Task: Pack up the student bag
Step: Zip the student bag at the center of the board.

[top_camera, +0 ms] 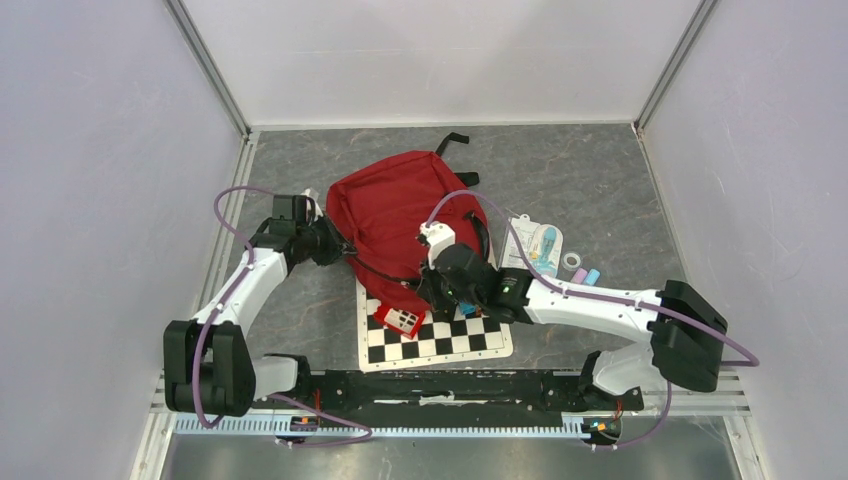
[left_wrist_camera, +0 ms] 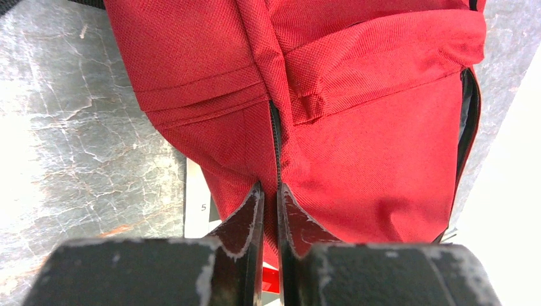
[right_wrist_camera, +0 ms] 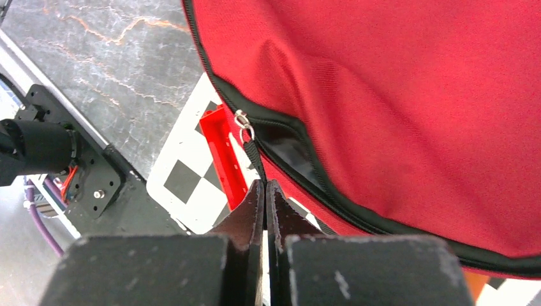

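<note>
- currently i see the student bag (top_camera: 395, 215) lying slumped on the grey marbled table (top_camera: 600, 180), near the middle, its near edge overlapping the far edge of a checkered mat (top_camera: 440, 340).
- left gripper (top_camera: 335, 243) is at the bag's left side; on its wrist camera the fingers (left_wrist_camera: 245, 217) stand nearly together, with only a thin gap between them, and the bag's black zipper line runs straight down into that gap, so i read it as pinching the red fabric at the zipper seam.
- right gripper (top_camera: 432, 290) is at the bag's near edge, over the mat; from its wrist view the fingertips (right_wrist_camera: 255, 197) are pressed together with no gap that i can see.
- a black zipper pull (right_wrist_camera: 252, 150) hangs from a small silver ring on the bag's black-trimmed edge and ends right between those tips, so the right gripper has the pull clamped.
- a small red case (top_camera: 400, 320) sits on the mat just beside the right gripper, partly tucked against the bag's edge.
- to the right of the bag, a clear pouch (top_camera: 535, 245) with bits inside lies on the table, and a pink and a blue tube (top_camera: 585, 275) lie just beyond it.
</note>
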### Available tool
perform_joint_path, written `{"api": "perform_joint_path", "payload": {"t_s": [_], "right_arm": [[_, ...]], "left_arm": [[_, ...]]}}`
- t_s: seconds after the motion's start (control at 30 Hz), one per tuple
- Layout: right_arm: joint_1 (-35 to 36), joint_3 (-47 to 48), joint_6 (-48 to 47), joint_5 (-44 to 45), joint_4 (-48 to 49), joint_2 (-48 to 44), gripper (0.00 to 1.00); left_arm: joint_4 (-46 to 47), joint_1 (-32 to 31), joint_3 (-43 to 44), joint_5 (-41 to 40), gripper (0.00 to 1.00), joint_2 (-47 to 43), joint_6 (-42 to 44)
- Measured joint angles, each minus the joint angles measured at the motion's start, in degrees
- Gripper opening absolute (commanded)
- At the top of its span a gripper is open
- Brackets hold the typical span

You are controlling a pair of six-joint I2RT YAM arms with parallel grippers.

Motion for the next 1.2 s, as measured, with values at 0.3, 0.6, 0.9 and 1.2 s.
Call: {"api": "perform_joint_path", "payload": {"t_s": [0.3,0.6,0.9,1.2], "right_arm": [[-6.1,-5.25,-1.64,0.13,-2.43,-6.03,0.0],[-9.46,-8.2,-3.8,-0.57,-3.87,-9.07,0.0],[-8.98,-8.94,-5.03,-4.02,-3.39,-8.98,0.0],[-5.27,-8.59,-5.57,-4.17,-1.73,-5.9,0.0]], "left_arm": [[-0.07,0.2,0.11,-1.27,0.02,0.24,1.46],[-0.44,0.35,0.42,-1.55,0.16,0.22,2.51],[-0.2,1.07,-0.7,-2.34,0.74,-5.75,2.08],[-0.39,-6.54,-8.17,-3.06,0.77,-13.49,-3.56]]}}
